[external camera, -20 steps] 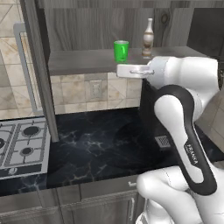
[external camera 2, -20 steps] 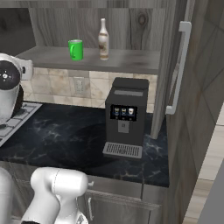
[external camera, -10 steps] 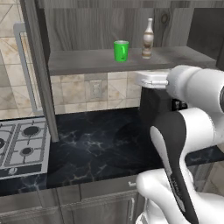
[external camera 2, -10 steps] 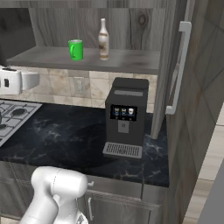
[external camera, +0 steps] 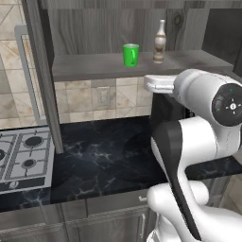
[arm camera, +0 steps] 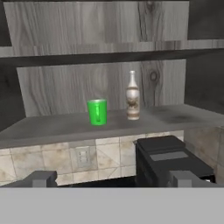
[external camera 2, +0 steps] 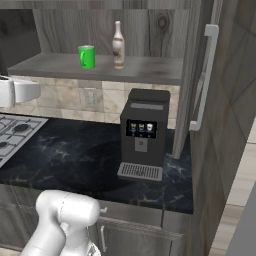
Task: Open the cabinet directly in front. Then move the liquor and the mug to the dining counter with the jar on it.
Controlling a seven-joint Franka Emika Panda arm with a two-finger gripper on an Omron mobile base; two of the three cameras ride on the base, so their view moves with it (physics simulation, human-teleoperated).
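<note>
The cabinet (arm camera: pixel 100 26) stands open, with its left door (external camera: pixel 41 71) and right door (external camera 2: pixel 200 75) swung out edge-on. On its lower shelf (arm camera: pixel 65 124) stand the green mug (arm camera: pixel 97 112) and, just to its right, the slim pale liquor (arm camera: pixel 132 97) bottle. Both also appear as the mug (external camera: pixel 131 55) and liquor (external camera: pixel 160 42), and as the mug (external camera 2: pixel 86 56) and liquor (external camera 2: pixel 118 45). My gripper (arm camera: pixel 114 181) is open and holds nothing. It sits below and short of the shelf's front edge and faces the mug and bottle. The dining counter and the jar are out of view.
A black coffee machine (external camera 2: pixel 142 132) stands on the black marble counter (external camera: pixel 104 156) under the shelf's right part. A gas hob (external camera: pixel 23 156) lies at the left. The right door's long handle (external camera 2: pixel 206 80) juts out toward the room. A second shelf (arm camera: pixel 109 54) spans the cabinet higher up.
My hand has dropped a little and drawn back from under the mug, while the arm's upper links swung right. Its jaws stayed open. Mug and liquor have not moved.
</note>
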